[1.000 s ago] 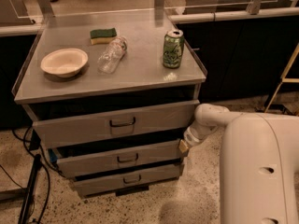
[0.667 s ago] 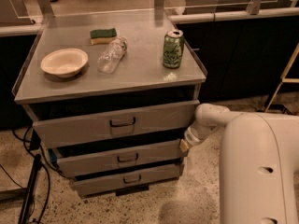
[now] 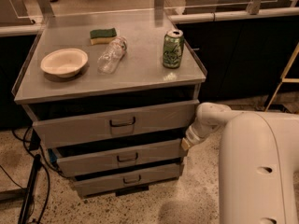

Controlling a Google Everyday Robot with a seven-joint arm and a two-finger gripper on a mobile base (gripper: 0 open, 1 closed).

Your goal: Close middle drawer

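Observation:
The middle drawer is the second of three grey metal drawers in the cabinet, with a low front panel and a small central loop handle. It stands slightly out, with a dark gap above its front. My gripper is at the end of the white arm, at the right end of the middle drawer's front panel. It looks to be touching that end. The top drawer with the taller front also stands slightly out. The lowest drawer sits below.
On the cabinet top lie a white bowl, a tipped clear plastic bottle, a green sponge and an upright green can. Black cables run over the floor at the left. My white body fills the right foreground.

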